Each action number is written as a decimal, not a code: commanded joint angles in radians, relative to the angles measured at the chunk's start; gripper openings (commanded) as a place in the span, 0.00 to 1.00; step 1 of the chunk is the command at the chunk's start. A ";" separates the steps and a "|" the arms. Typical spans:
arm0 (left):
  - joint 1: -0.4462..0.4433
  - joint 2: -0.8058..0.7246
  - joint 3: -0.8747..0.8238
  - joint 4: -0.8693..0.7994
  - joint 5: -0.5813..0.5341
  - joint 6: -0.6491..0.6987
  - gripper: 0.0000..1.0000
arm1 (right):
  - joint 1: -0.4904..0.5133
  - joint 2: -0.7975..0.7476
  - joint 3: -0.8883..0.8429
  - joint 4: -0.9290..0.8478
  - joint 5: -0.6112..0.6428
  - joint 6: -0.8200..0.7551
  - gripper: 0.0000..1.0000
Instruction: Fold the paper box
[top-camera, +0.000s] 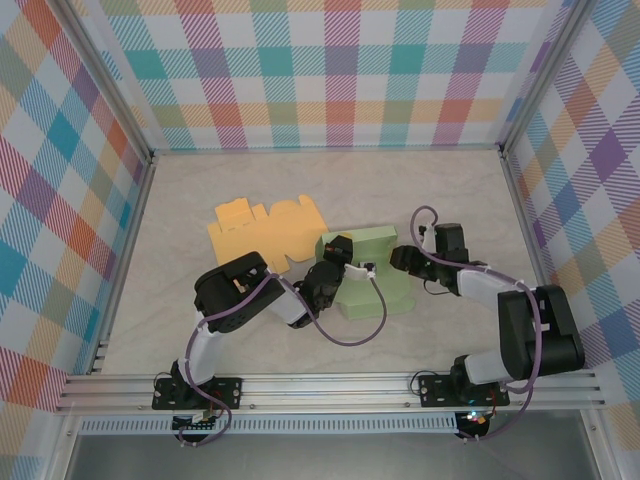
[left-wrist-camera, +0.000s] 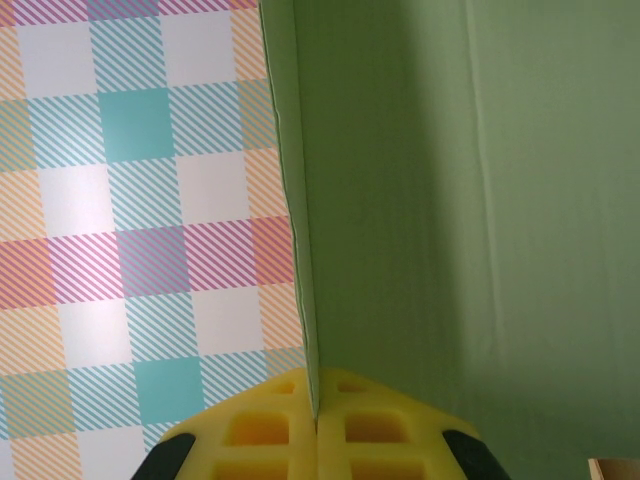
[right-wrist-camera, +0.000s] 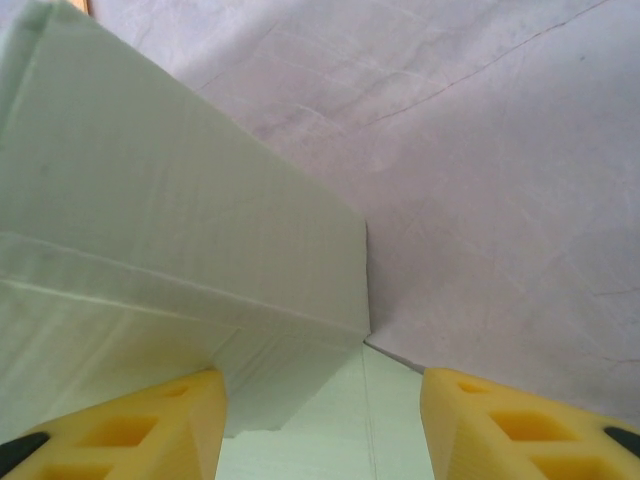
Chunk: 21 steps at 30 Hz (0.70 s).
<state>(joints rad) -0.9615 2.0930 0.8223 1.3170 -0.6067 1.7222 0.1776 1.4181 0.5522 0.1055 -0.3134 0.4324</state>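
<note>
The left gripper (left-wrist-camera: 315, 402) is closed on the thin edge of an upright panel of the green paper box (left-wrist-camera: 450, 200), its yellow fingers (left-wrist-camera: 260, 430) pressed on either side of that edge. The right gripper (right-wrist-camera: 322, 400) stands open, its two yellow fingers (right-wrist-camera: 120, 425) apart with a corner of the box (right-wrist-camera: 150, 220) in the gap; whether either finger touches the paper cannot be told.

In the top view, both grippers meet at the half-formed box (top-camera: 375, 240) in the middle of the table (top-camera: 450, 190), the left gripper (top-camera: 335, 262) at its left side and the right gripper (top-camera: 400, 258) at its right. A flat orange cardboard blank (top-camera: 250, 228) lies just behind and to the left, its edge against the box. Checked walls (top-camera: 340, 70) surround the table.
</note>
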 joint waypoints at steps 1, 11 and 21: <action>-0.014 0.020 -0.006 0.010 0.017 0.019 0.00 | 0.037 0.008 0.017 0.055 0.034 -0.013 0.58; -0.014 0.022 -0.005 0.010 0.019 0.017 0.00 | 0.060 0.016 0.010 0.061 0.100 -0.033 0.62; -0.016 0.020 -0.006 0.016 0.026 0.017 0.00 | 0.095 0.094 0.070 0.075 0.186 -0.052 0.65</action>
<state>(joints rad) -0.9619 2.0937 0.8223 1.3235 -0.5926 1.7222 0.2638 1.4937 0.5854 0.1425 -0.1673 0.4019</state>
